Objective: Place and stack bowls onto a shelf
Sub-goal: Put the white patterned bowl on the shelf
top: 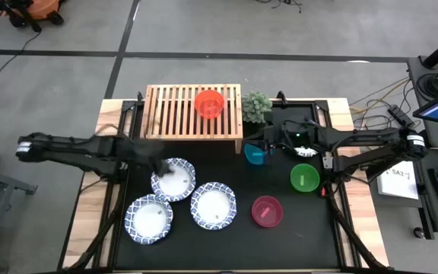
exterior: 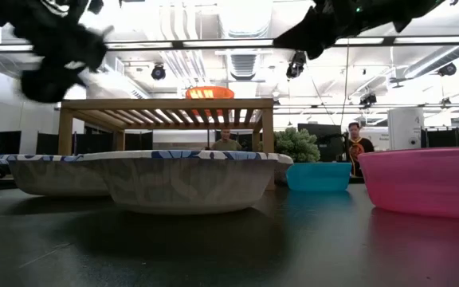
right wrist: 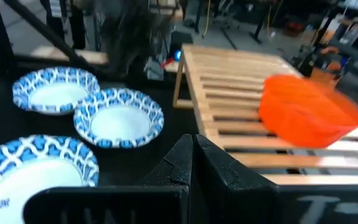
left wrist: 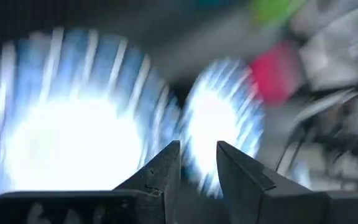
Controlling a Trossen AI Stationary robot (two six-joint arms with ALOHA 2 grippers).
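Fingers of the left gripper (top: 160, 169) stand slightly apart and empty, over the near edge of the rear patterned bowl (top: 175, 181), whose shape in the high view hints at two bowls stacked, though I cannot be sure. Two more patterned bowls (top: 149, 219) (top: 214, 205) sit in front of it on the black surface (top: 295, 236). Behind them stands the wooden shelf (top: 173, 114), with the red bowl (top: 209, 103) already on its slats. Next to the shelf is a small potted plant (top: 256, 106).

Further right lie the magenta bowl (top: 266, 211), the blue bowl (top: 255, 154) and the green bowl (top: 304, 178). The right gripper (top: 268, 144) hangs just by the blue bowl, its fingers (right wrist: 185, 163) pressed together and holding nothing.

To do this step well, I judge the left fingers should straddle the patterned rim, close firmly on one wall, and lift straight up before swinging to the shelf.

Hard to make out: the left wrist view is smeared by motion, and the low view hides the shelf's legs behind bowls.
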